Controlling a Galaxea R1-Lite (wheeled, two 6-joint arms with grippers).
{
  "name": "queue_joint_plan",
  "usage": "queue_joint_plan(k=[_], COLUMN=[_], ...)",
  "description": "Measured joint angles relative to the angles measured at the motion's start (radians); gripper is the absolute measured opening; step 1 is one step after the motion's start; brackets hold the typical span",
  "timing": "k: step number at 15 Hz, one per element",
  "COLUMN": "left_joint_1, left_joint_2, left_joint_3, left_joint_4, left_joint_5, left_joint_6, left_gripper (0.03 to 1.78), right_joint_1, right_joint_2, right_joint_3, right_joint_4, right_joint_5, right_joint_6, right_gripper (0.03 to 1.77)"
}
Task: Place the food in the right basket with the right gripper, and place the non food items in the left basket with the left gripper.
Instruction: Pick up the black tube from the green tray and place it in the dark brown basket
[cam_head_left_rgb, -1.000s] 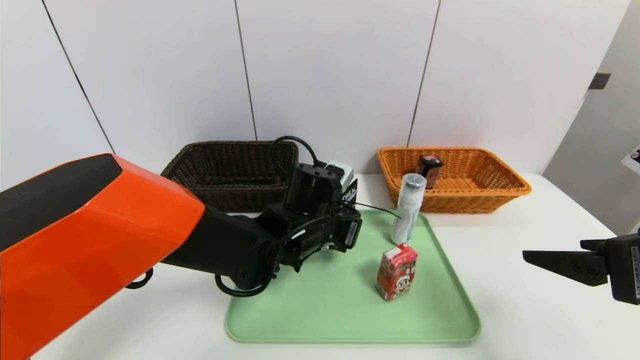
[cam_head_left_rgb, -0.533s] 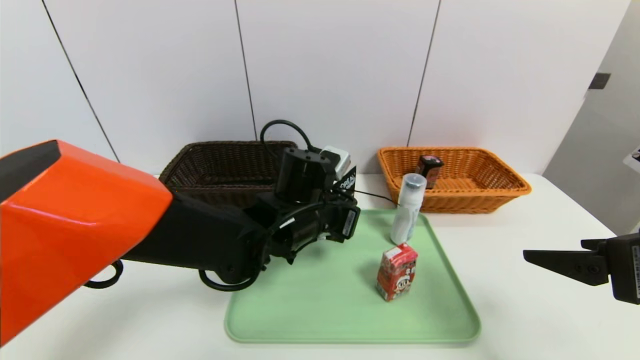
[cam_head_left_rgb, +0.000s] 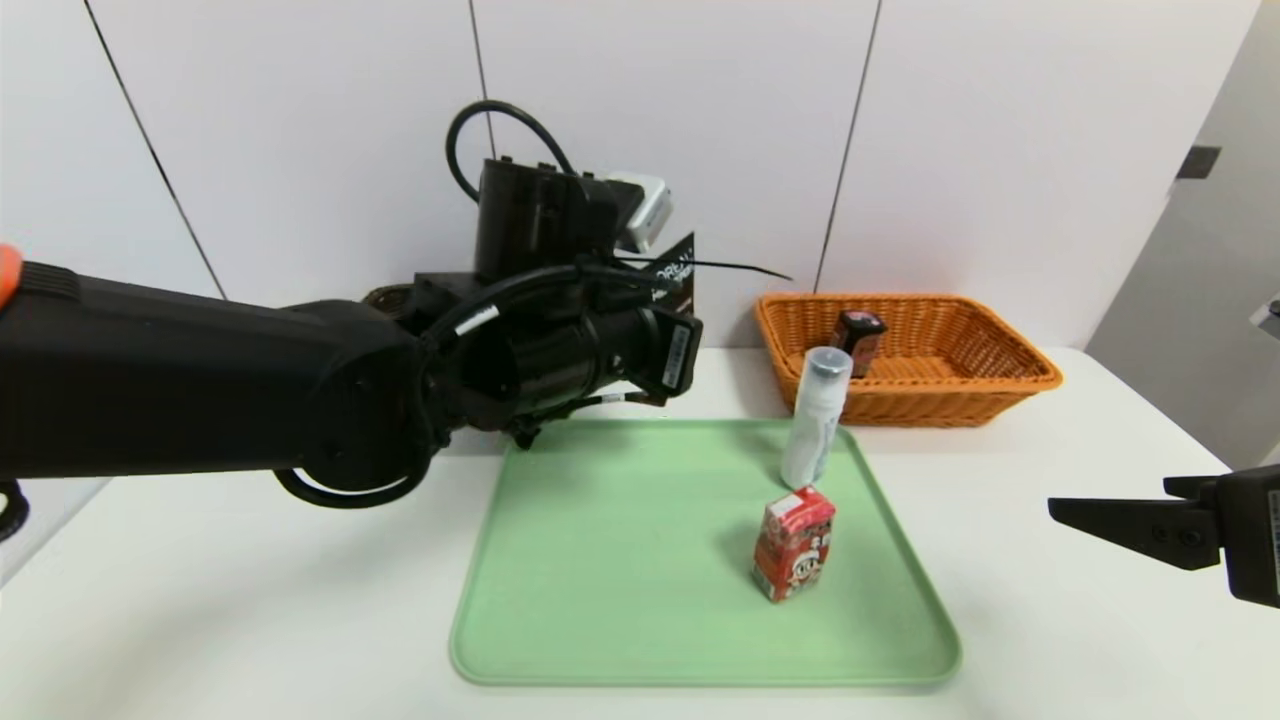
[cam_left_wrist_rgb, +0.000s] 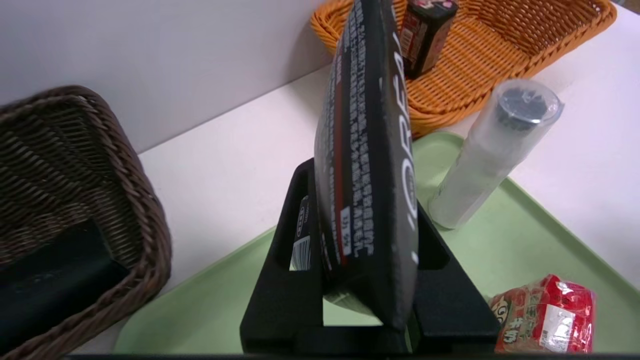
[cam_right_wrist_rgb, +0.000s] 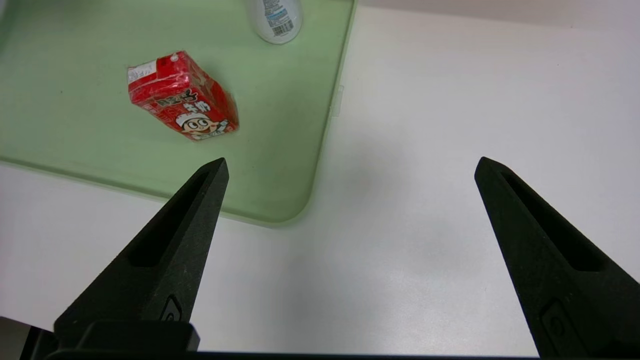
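My left gripper (cam_left_wrist_rgb: 362, 200) is shut on the black L'Oreal tube (cam_left_wrist_rgb: 367, 125), held on edge high above the tray's back left corner, near the dark brown left basket (cam_left_wrist_rgb: 125, 165). A long black pouch (cam_left_wrist_rgb: 50, 285) lies in that basket. The slim white bottle (cam_head_left_rgb: 815, 420) stands at the back of the green tray (cam_head_left_rgb: 620, 600), and the red cartoon carton (cam_head_left_rgb: 793, 543) stands in front of it. A dark pack with a pink-red label (cam_head_left_rgb: 858, 340) sits in the orange right basket (cam_head_left_rgb: 1000, 370). My right gripper (cam_right_wrist_rgb: 350, 167) is open and holds nothing, high over the table right of the tray.
My raised left arm (cam_head_left_rgb: 200, 380) crosses in front of the brown basket and hides most of it in the head view. White wall panels stand close behind both baskets. White tabletop (cam_head_left_rgb: 1050, 640) lies right of the tray, under my right gripper.
My left arm has lifted the tube up off the tray and drawn it back toward the left. The right gripper, bottle and carton have not moved.
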Motion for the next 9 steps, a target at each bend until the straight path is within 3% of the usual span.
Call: queue_joint_plan(k=[6,9], left_joint_1=[0.181,0.288], left_joint_2=[-0.036,-0.029], left_joint_3=[-0.188,-0.221], left_joint_4=[0.201,0.237], left_joint_5=[-0.003,-0.005], left_joint_6=[0.002,0.013], left_gripper=[0.37,0.37], right_joint_1=[0.0,0.0], right_joint_2=[0.001,0.002], right_joint_3=[-0.005,-0.006], right_joint_4=[-0.001,0.0], right_joint_5=[0.0,-0.001], right_joint_6=[-0.001,-0.002], right_gripper=[1.7,1.7])
